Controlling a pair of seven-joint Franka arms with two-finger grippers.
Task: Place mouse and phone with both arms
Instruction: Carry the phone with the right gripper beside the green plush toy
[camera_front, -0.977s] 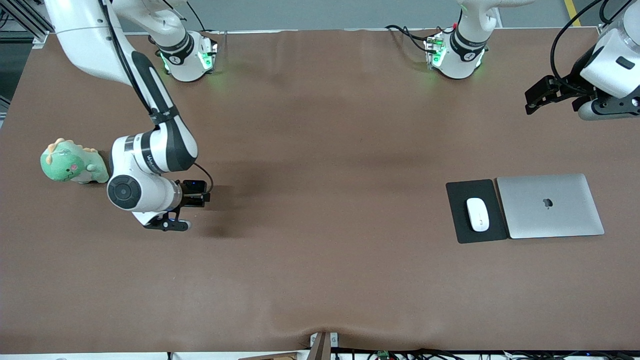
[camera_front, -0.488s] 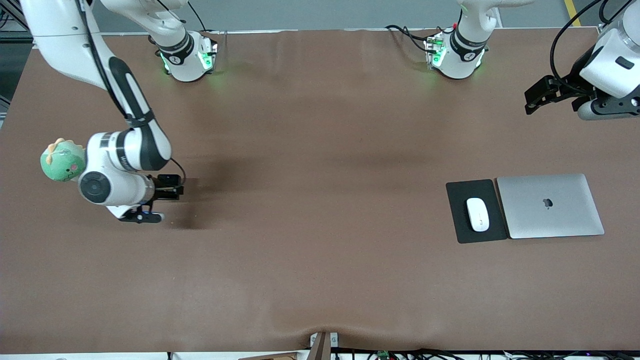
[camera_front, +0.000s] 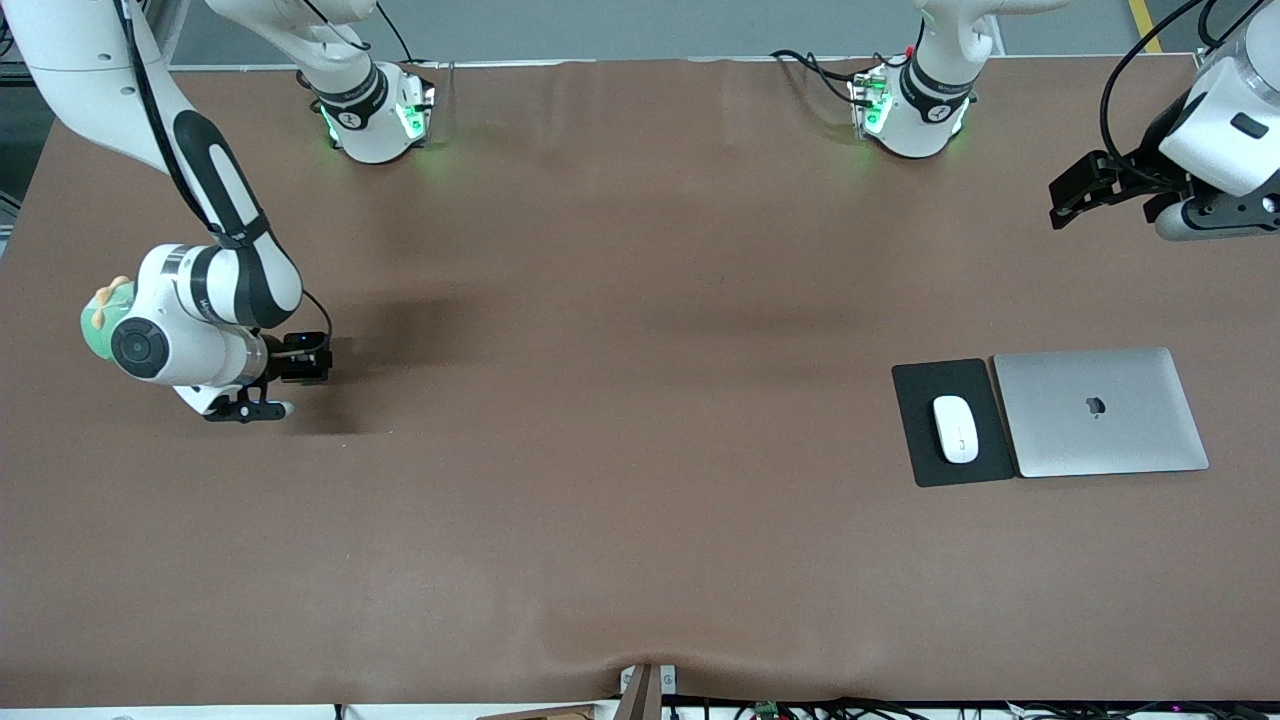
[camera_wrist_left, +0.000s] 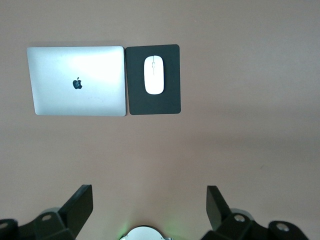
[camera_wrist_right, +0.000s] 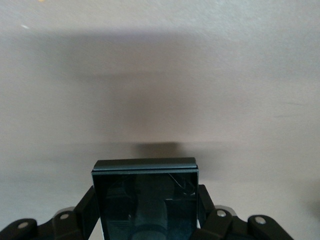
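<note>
Phone (camera_wrist_right: 145, 197) clamped in right gripper (camera_front: 300, 362) over the table's right-arm end, beside plush toy (camera_front: 98, 322); left gripper (camera_front: 1085, 190) waits, jaws apart, high above the table.

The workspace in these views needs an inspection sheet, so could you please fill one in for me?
Surface: brown table, slight ripple at the edge nearest the front camera.
Job's things: mouse lies on the black pad beside the closed laptop, toward the left arm's end; phone clamped in the right tool.
Clutter: green plush toy, partly hidden by the right arm.
Grippers: right tool shut on the phone, over bare table beside the plush toy; left tool open, empty, waiting over the table's edge at its own end.
Cables: black leads at the left arm's base and along the table's near edge.
Surroundings: grey floor past the bases.
</note>
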